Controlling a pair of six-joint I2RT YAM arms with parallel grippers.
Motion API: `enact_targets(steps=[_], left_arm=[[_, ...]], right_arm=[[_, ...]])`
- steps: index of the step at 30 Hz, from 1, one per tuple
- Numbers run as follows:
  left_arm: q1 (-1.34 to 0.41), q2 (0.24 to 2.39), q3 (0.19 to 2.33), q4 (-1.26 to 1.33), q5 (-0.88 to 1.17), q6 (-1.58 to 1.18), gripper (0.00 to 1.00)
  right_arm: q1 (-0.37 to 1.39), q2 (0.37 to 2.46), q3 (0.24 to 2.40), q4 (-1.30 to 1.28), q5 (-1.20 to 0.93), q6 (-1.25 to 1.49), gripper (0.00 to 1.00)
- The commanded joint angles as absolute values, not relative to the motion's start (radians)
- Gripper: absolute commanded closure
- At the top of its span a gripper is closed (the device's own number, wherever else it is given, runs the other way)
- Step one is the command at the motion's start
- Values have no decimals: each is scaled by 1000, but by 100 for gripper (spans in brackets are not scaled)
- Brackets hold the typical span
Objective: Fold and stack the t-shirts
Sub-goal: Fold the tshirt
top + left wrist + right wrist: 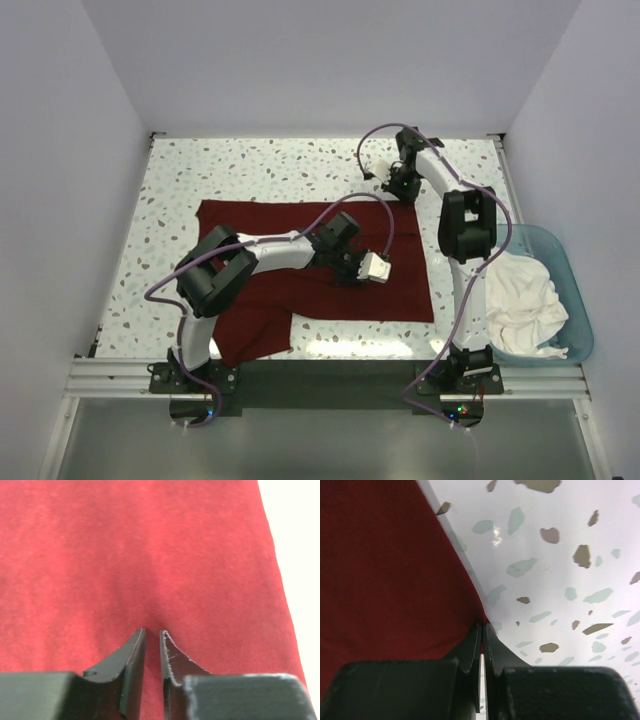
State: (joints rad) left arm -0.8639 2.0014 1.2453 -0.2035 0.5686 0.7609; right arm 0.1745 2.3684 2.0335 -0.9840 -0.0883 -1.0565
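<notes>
On maroon t-shirt [262, 216], left fingers [131, 666] narrowly parted, just over cloth, right fingers [500, 658] clamped on its edge

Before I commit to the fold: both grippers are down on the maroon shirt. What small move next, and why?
Probably close the left gripper fully on the maroon t-shirt before any lift. Its jaws show a narrow gap over a slight pucker, while the right gripper is shut at the shirt's far edge, seemingly pinching it. Lifting now could drop one side.
</notes>
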Motion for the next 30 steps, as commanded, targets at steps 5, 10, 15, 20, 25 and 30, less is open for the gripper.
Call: enact_targets(steps=[5,10,15,20,25,30], left_arm=[[-868,2037,1262,-287,618,836,85],[-864,2048,1264,-313,650,836,87],[-854,2042,1282,-305,647,783,70],[-714,1950,1402,-336,750,594,52],[-502,1789,1428,-400,781,436,51],[-231,1753,1368,-518,613,417,52]], right_arm=[[170,2441,2134,-911,-3,-1063,100],[170,2470,2131,-890,63,-1068,100],[184,2474,2118,-876,91,-1042,93],[192,2363,2126,-925,14,-960,51],[190,2260,2114,-951,2,-887,43],[190,2194,2074,-1028,-40,-781,43]])
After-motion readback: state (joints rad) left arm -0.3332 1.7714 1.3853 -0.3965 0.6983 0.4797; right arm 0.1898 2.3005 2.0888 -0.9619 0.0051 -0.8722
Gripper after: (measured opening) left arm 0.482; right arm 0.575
